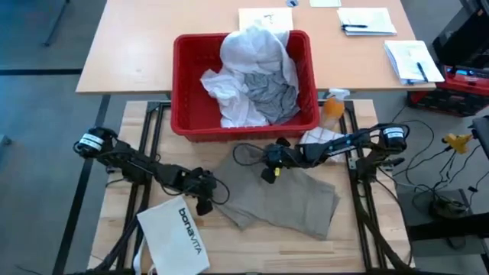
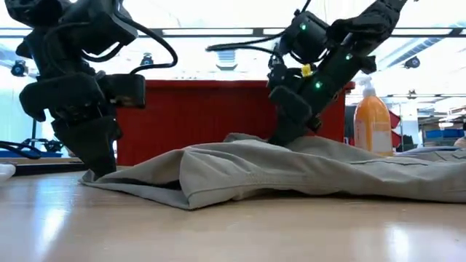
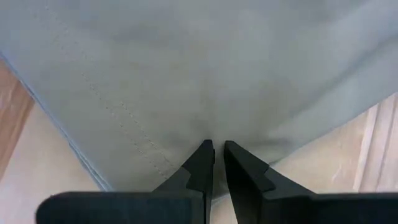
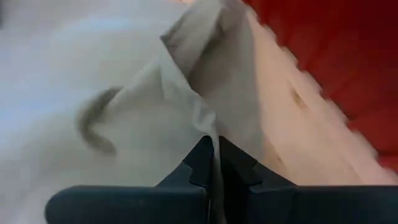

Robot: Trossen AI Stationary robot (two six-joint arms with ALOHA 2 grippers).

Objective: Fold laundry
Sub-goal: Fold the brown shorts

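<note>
high cam looks straight down on the whole table [image 1: 336, 229], both arms, red basket [image 1: 183, 84] at the far side. low cam sits at tabletop level, facing across to that same basket [image 2: 189, 116], w/ the khaki-tan piece [image 2: 291, 171] close up front. left wrist cam is right over the cloth [image 3: 199, 74], very near, fabric fills it. right wrist cam also tight on cloth [image 4: 186, 99], basket wall [image 4: 336, 56] at one side. all four share the khaki piece [image 1: 283, 198].

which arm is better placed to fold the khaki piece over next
Probably right: the right gripper is shut on the khaki piece at its far edge by the red basket. The left gripper is only open over its left corner.
</note>
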